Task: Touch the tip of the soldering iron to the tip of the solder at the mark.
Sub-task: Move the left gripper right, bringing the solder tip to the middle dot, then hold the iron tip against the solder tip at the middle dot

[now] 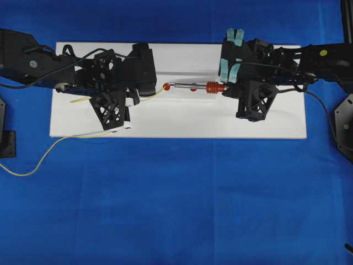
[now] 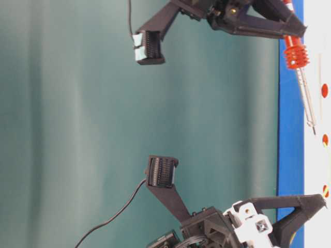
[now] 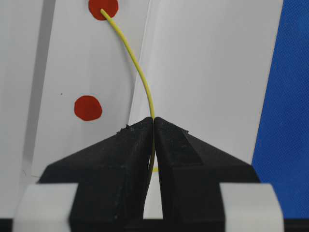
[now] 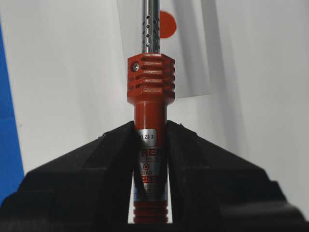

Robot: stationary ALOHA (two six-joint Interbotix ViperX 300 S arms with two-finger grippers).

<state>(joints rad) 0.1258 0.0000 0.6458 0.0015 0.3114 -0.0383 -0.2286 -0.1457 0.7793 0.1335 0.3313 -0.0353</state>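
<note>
My left gripper point(image 1: 134, 99) point(image 3: 153, 119) is shut on the thin yellow solder point(image 3: 140, 72). The wire arcs forward and its free end rests on a red mark point(image 3: 103, 7) point(image 1: 166, 86) on the white board. My right gripper point(image 1: 226, 88) point(image 4: 151, 126) is shut on the red handle of the soldering iron point(image 4: 150, 96) point(image 1: 193, 85) point(image 2: 302, 82), just behind its ribbed collar. The silver shaft points left toward that same mark. Its tip point(image 2: 314, 132) ends right beside the mark; whether it touches the solder I cannot tell.
The white board point(image 1: 276, 121) lies on a blue cloth point(image 1: 176, 210). Another red mark point(image 3: 88, 107) sits nearer my left gripper and one point(image 4: 166, 24) lies under the iron's shaft. The solder's tail point(image 1: 33, 165) trails off the board's left side.
</note>
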